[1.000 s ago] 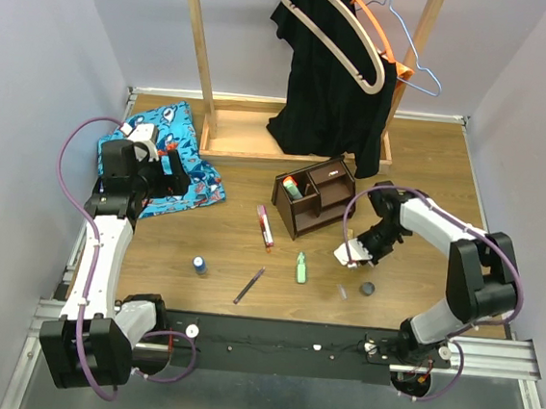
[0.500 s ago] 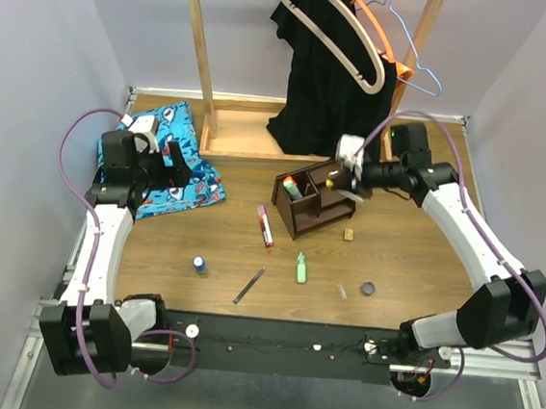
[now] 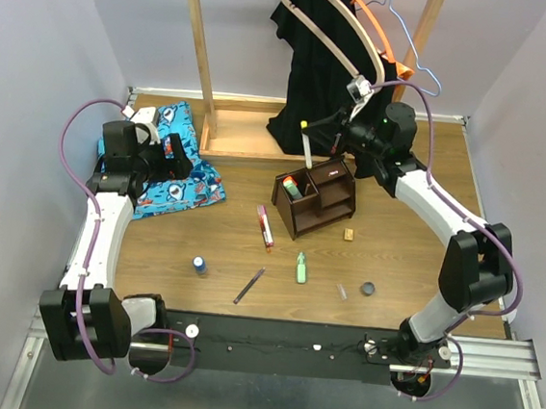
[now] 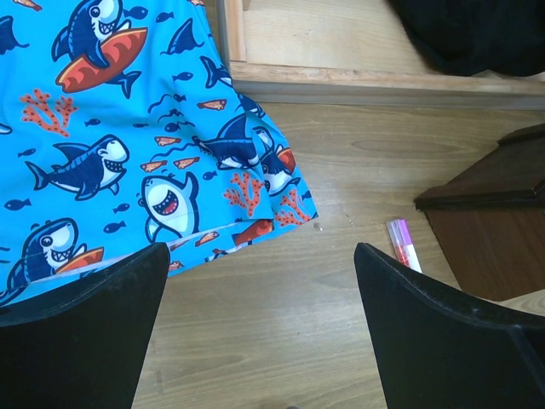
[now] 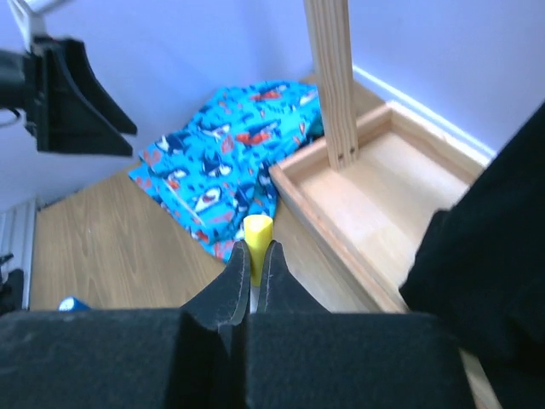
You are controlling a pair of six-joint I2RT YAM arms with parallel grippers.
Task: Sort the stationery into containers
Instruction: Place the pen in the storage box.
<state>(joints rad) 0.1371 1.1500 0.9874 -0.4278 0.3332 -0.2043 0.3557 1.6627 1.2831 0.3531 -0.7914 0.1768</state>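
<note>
My right gripper point(image 3: 321, 130) is shut on a yellow-capped marker point(image 3: 305, 145), held upright just above the back left of the dark brown organizer point(image 3: 326, 202). The right wrist view shows the yellow cap point(image 5: 258, 232) pinched between my fingers point(image 5: 230, 281). An orange and green marker point(image 3: 292, 187) stands in a slot. On the table lie a pink marker point(image 3: 266, 228), green marker point(image 3: 301, 267), purple pen point(image 3: 249, 285), blue bottle point(image 3: 199, 265), tan eraser point(image 3: 348, 235) and dark disc point(image 3: 367, 289). My left gripper point(image 3: 172, 163) is open and empty at the cloth's edge point(image 4: 261, 251).
The blue shark cloth point(image 3: 166, 160) lies at the far left. The light wooden rack base point(image 3: 251, 135) with hanging black clothes point(image 3: 333, 85) stands behind the organizer. In the left wrist view, the pink marker point(image 4: 402, 243) and organizer corner point(image 4: 502, 204) are at right.
My right arm swung from the organizer's right side up and back, and now holds the yellow marker upright above it. The left arm shifted slightly.
</note>
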